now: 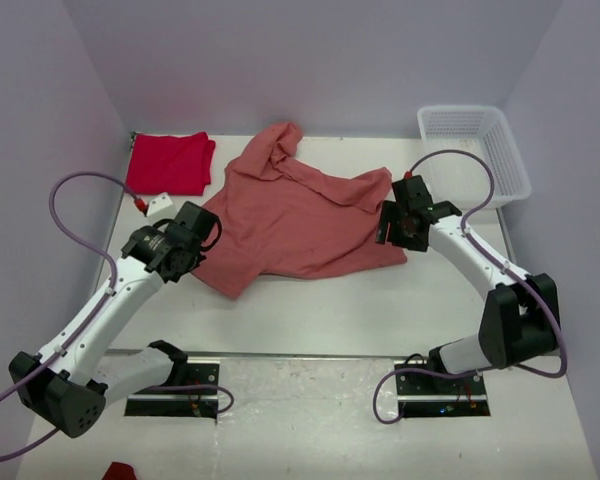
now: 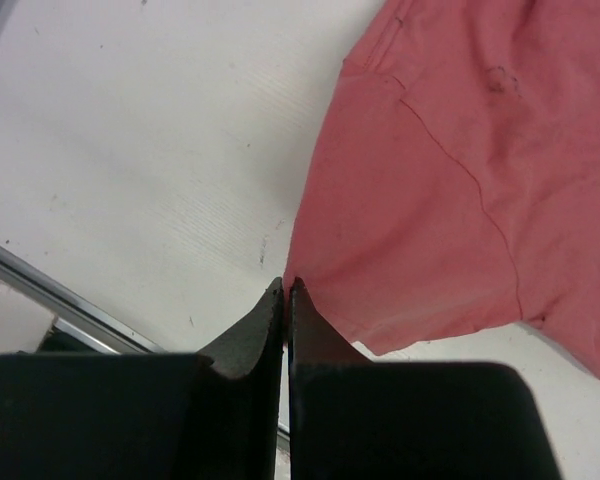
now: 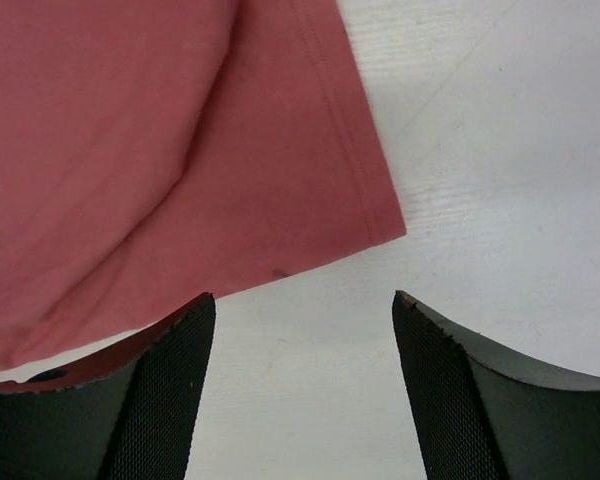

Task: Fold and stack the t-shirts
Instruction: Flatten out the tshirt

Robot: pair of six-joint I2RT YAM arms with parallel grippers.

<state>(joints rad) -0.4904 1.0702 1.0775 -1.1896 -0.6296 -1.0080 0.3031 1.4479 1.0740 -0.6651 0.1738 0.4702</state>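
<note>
White desk (image 1: 310, 310), lavender walls. The dusty salmon-pink cotton t-shirt (image 1: 290, 215) sprawls crumpled mid-desk, its long way running side to side between my arms. The bright red folded t-shirt (image 1: 170, 163) sits far left. My right hand (image 3: 302, 296) is wide open, with the hem corner just ahead-right of it. My left hand (image 2: 285, 290) is closed at the opposite edge, can't tell if it's pinching cloth.

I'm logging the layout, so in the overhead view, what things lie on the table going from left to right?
Left to right: red tee → pink tee → basket.
</note>
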